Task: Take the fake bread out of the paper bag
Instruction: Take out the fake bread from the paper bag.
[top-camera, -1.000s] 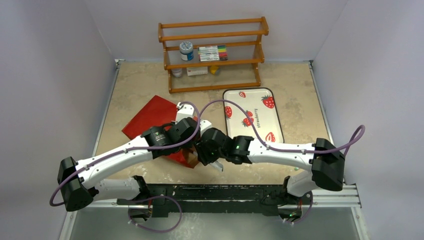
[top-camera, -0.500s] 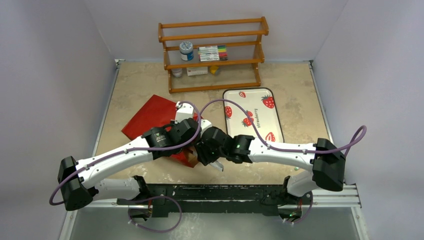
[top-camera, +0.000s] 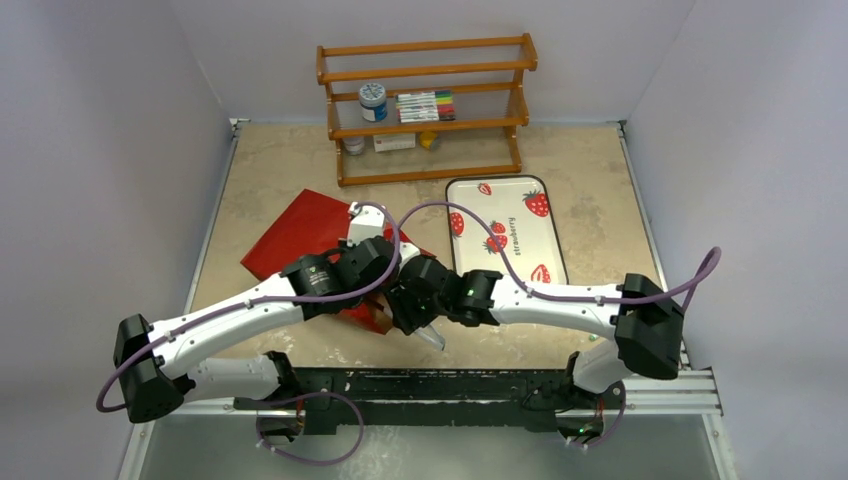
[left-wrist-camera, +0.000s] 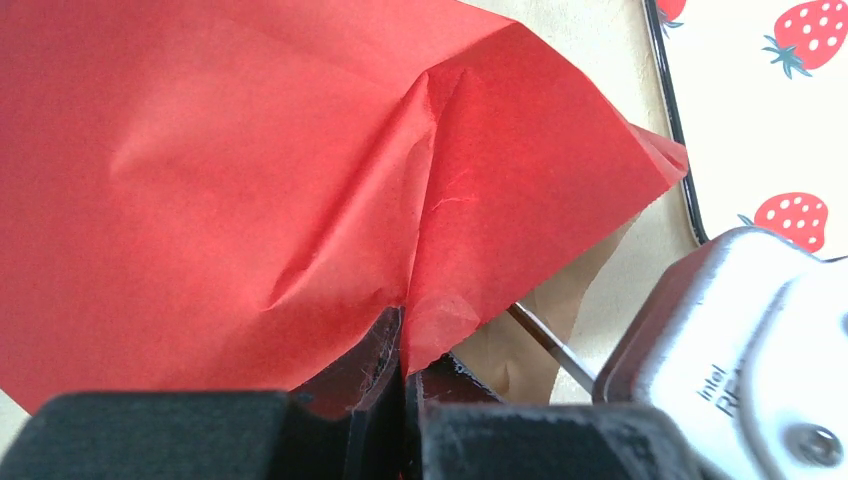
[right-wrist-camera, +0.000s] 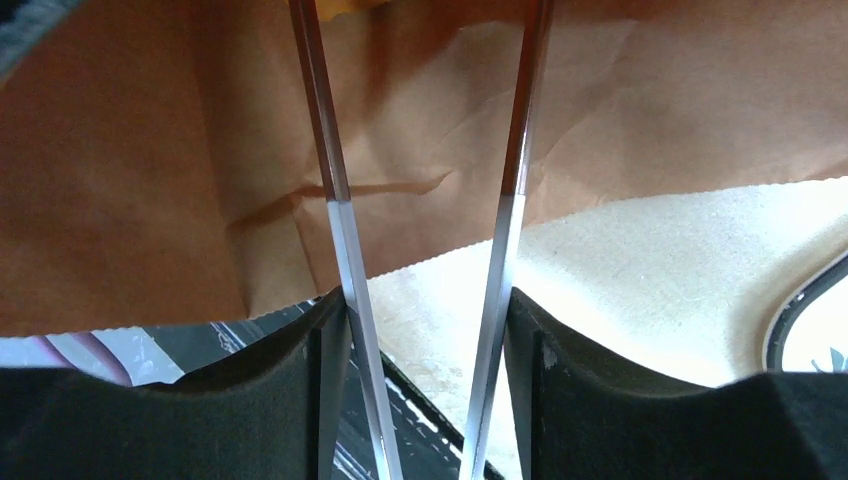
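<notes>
At the near edge of the worktop (top-camera: 580, 170) both arms reach inward and meet just left of centre, at the near corner of the paper bag (top-camera: 300, 230). The left gripper (left-wrist-camera: 405, 398) has its jaws pressed together on the bag's upper red sheet at the open edge. It pinches a creased fold there, and the brown lining shows beneath the raised flap. The right gripper (right-wrist-camera: 422, 120) points in from the right with its jaws apart. It holds metal tongs, whose two long, thin arms run side by side into the bag's mouth over the kraft-brown inside. A bit of something orange-yellow shows between them, and their tips pass out of the wrist view. The bag lies on the left half of the worktop, glossy red side up, with its closed end pointing toward the far left. Just beside it on the right lies a white tray (top-camera: 503, 179) printed with strawberries. At the far edge stands a wooden rack (top-camera: 430, 128) holding a jar (top-camera: 372, 100) and a row of markers (top-camera: 425, 105).
</notes>
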